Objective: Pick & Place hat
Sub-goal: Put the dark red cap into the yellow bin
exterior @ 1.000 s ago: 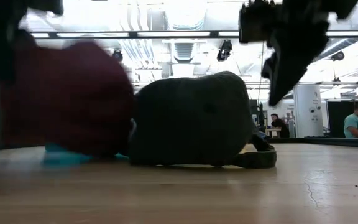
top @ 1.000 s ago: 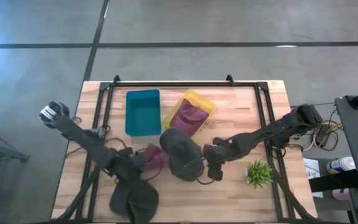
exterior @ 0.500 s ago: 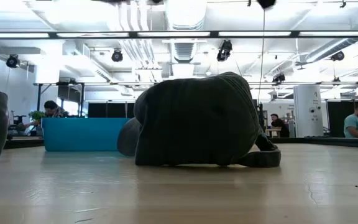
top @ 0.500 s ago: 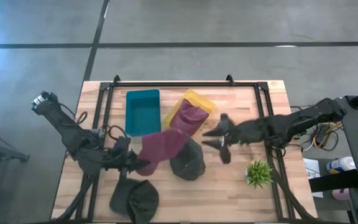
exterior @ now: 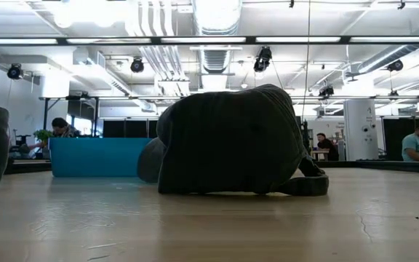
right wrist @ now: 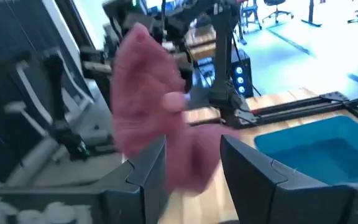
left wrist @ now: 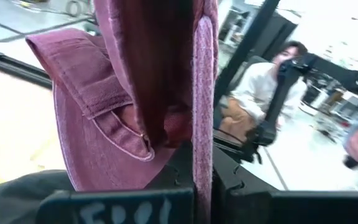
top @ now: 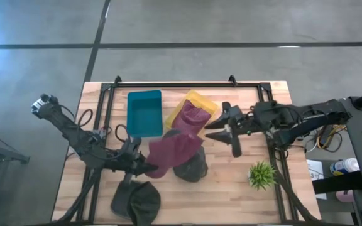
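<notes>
My left gripper point(top: 144, 167) is shut on a maroon hat point(top: 176, 149) and holds it in the air over the middle of the table. In the left wrist view the maroon hat point(left wrist: 142, 93) fills the left and middle of the picture, its back strap showing. A dark hat point(top: 191, 168) lies on its rim on the table under the maroon one; the low view shows this dark hat point(exterior: 231, 142) with the teal bin behind it. My right gripper point(top: 224, 132) is open and raised, to the right of the maroon hat point(right wrist: 151, 118), touching nothing. My left gripper pinches the maroon hat's edge point(left wrist: 201, 163) between its two fingers, coming level from the table's left. The hat is lifted clear and stretches from the fingers toward the table's right and far side, over the dark hat.
A teal bin point(top: 144, 113) and a yellow bin point(top: 206, 102) with another maroon hat point(top: 195, 116) in it stand at the far side. A second dark hat point(top: 137, 201) lies at the near edge, a small green plant point(top: 261, 174) at the near right. Black frame rails point(top: 187, 84) run around the table.
My left gripper has lifted the maroon hat off the table, out of the low view, and swung it toward the right and far side, over the dark hat. My right gripper has risen from beside the dark hat and moved toward the far side.
</notes>
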### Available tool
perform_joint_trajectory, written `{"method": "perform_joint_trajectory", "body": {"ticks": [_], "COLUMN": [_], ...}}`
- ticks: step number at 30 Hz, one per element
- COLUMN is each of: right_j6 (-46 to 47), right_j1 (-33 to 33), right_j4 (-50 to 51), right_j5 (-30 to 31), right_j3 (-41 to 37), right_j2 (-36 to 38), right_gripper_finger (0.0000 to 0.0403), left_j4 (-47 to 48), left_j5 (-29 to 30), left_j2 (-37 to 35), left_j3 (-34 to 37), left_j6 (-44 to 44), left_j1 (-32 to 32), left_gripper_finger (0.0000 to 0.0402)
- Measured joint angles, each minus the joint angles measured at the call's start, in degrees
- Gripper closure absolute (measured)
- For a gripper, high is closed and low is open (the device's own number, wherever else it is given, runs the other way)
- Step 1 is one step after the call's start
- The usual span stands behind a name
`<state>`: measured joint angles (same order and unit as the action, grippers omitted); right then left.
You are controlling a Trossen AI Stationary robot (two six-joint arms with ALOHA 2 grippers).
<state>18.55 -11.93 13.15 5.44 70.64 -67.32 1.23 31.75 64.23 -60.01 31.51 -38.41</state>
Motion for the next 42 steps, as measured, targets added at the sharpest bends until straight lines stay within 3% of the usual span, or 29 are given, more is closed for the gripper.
{"method": "perform_joint_trajectory", "body": {"ticks": [4,10,17,24,34,42], "right_j6": [-2.9,-5.2,-7.0,-6.8,-7.5,-8.3], "right_j1": [0.0,0.0,0.8,1.6,1.8,2.7], "right_j4": [9.8,24.4,29.9,35.8,36.4,39.0], "right_j5": [-1.2,-1.6,-6.1,-8.8,-14.7,-17.9], "right_j3": [7.9,20.4,30.7,36.7,42.4,44.5], "right_j2": [-5.5,-13.7,-19.3,-23.7,-30.2,-31.8], "right_gripper_finger": [0.0238,0.0180,0.0139,0.0143,0.0150,0.0200], "left_j4": [0.1,0.9,4.0,4.8,4.8,4.2], "left_j5": [-2.4,-2.3,-2.2,-1.6,-1.6,-0.9], "left_j2": [0.2,0.2,0.2,0.2,0.2,0.2], "left_j3": [0.3,0.3,0.3,0.3,0.3,0.3], "left_j6": [0.0,-1.0,-1.1,-3.3,-5.6,-6.4], "left_j1": [0.1,0.1,0.1,0.1,0.6,0.8], "left_gripper_finger": [0.0397,0.0392,0.0395,0.0395,0.0395,0.0395]}}
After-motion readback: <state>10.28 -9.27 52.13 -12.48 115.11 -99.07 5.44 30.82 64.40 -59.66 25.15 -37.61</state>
